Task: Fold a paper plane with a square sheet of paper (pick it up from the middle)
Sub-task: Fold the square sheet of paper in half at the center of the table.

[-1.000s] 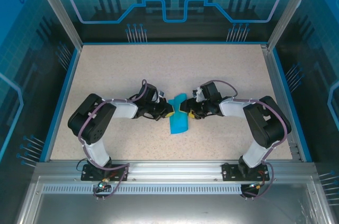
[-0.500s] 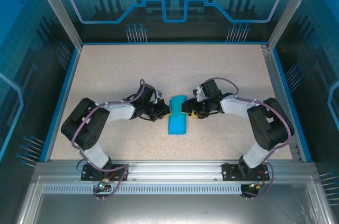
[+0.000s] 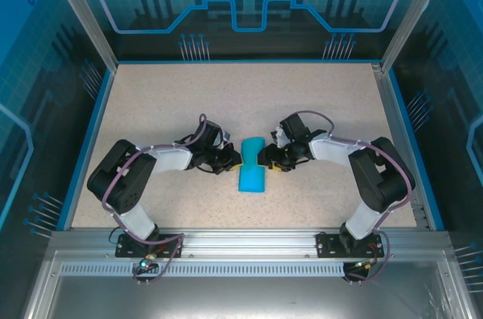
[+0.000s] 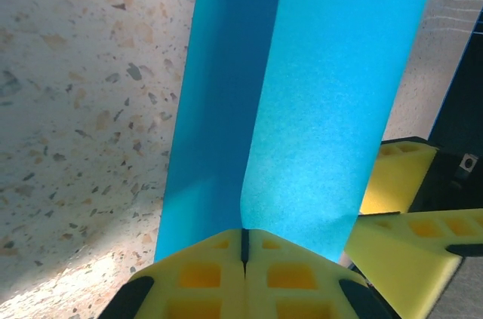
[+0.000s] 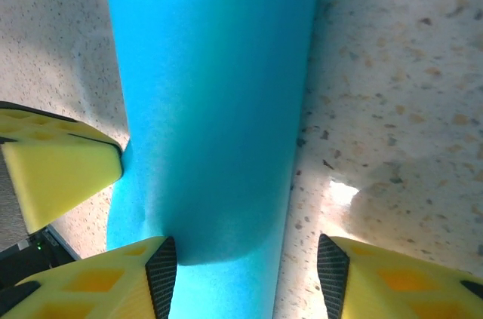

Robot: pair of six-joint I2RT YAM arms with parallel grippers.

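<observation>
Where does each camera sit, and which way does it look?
Top: high behind the robot, looking down on the table, left arm, right arm and blue paper.
Left wrist: on the left arm, looking past the shut left hand at the paper.
Right wrist: on the right arm, past the open right hand at the paper.
Shared: both wrist views catch the other hand.

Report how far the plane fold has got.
Done: the paper is folded over into a narrow strip on the table. In hand: left gripper shut on its edge, right gripper open astride it. Left: no pointed nose or wings yet, so most folds remain.
</observation>
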